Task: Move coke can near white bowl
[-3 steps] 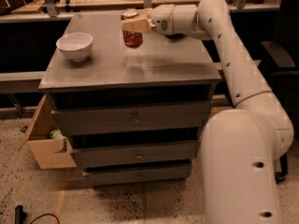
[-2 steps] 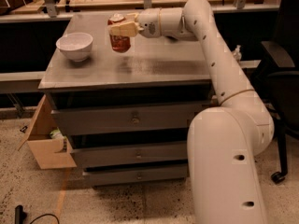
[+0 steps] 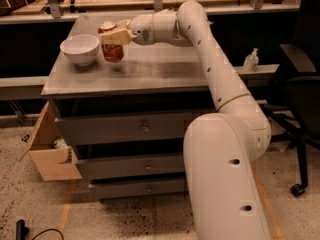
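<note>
Here, the end effector (image 3: pixel 114 36) is opening around the coke can (image 3: pixel 113 53), its pale fingers loosening at the can's upper half, while the arm reaches in from the right over the grey counter (image 3: pixel 165 71). The can stands upright just beside the white bowl (image 3: pixel 80 49), on the bowl's right, with only a narrow gap between them. Whether its base touches the counter or hangs just above it cannot be told, though a faint shadow lies right under it. The step in hand looks like the set-down, and the task seems nearly done. To do it well, the arm should keep the can upright until the base sits flat, and go no further left, since the bowl's rim is close and a nudge could slide it. The fingers should go on parting gently and then withdraw rightward, away from the bowl, so the can is not tipped.
</note>
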{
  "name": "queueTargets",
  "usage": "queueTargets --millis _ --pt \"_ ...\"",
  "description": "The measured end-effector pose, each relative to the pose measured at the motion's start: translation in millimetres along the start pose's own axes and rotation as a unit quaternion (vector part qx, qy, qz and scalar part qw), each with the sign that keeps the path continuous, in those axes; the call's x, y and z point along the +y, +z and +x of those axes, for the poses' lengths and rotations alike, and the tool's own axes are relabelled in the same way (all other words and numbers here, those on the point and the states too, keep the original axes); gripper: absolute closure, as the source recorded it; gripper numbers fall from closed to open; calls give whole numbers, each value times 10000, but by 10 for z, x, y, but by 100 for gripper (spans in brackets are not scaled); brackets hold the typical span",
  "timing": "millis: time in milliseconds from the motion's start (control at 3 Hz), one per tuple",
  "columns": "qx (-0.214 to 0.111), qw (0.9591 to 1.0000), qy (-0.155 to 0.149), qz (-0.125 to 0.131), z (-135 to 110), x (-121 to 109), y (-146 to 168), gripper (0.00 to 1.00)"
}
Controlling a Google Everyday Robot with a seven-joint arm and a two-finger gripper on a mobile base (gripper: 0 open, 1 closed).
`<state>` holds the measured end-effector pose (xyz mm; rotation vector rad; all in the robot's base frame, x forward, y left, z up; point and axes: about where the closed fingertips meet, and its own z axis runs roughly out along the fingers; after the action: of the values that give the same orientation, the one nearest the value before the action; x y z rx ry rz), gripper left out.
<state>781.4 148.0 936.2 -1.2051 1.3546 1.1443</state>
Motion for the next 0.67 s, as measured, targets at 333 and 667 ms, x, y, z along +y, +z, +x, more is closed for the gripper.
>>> queueTargets --millis 333,667 --pt "15 10000 -73 -26 67 15 87 30" --pt "57 9999 -120 -40 191 35 127 6"
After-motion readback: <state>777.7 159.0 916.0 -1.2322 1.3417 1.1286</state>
